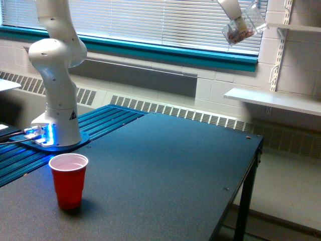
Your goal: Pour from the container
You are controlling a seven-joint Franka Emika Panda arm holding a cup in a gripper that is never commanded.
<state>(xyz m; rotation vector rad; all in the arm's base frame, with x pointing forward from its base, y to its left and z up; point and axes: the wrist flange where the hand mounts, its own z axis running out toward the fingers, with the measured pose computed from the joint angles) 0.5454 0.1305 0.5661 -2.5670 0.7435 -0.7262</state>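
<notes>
The container (244, 26), a clear plastic cup with reddish-brown and mixed bits pooled in it, hangs high at the top of the exterior view, in front of the window blinds (150, 22) and well above the far right corner of the bench (165, 165). It is steeply tilted, its long axis slanting from upper right down to lower left, and the bits lie at the lower left end. Which end is the mouth cannot be told at this size.

Only 1 arm is present, and only a pale wrist segment of its gripper (235, 15) enters the frame, touching the container from the upper left. The fingers themselves are cut off by the top edge or lost against the clear plastic, so whether they clamp the cup wide or narrow cannot be read; that they bear the cup is a judgement drawn from its hanging in mid-air there.

The 1 relation that matters: the red cup (68, 179) stands upright and open near the front left corner of the bench, close to the robot base (55, 125), and well apart from the container, far below and toward the exterior view's left. Nothing is falling between them. Pouring into it would likely call for carrying the container across and down first.
</notes>
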